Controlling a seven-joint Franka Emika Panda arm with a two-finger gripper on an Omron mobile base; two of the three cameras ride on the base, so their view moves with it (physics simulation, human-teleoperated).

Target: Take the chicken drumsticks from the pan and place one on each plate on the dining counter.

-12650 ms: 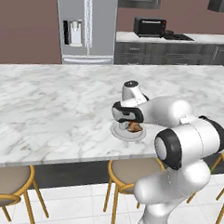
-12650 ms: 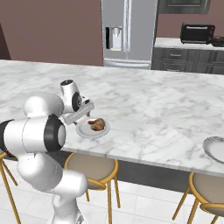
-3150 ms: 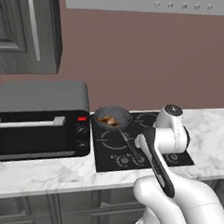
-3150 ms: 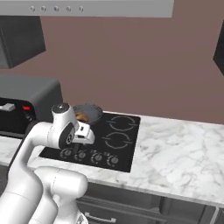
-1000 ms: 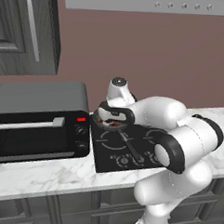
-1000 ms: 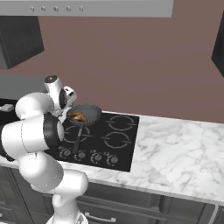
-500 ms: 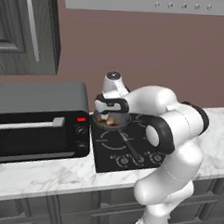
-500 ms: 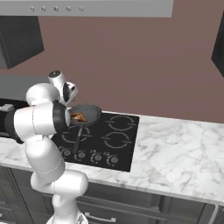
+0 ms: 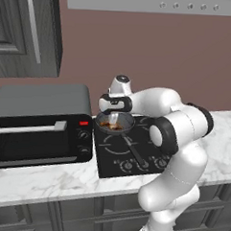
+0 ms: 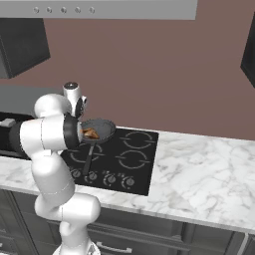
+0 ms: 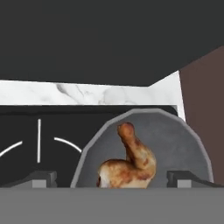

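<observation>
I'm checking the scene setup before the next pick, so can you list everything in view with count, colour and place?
chicken drumstick: one, golden-brown, lying in the pan.
pan: one, dark grey with a long black handle, on the cooktop's back left burner.
cooktop: one, black, set into the marble counter.
toaster oven: one, black and grey, on the counter left of the cooktop.
marble counter: one, white with grey veins, over dark cabinets.
range hood: one, grey, above the cooktop.
gripper: one, white and dark, jaws open, just above the pan, over the drumstick.
</observation>
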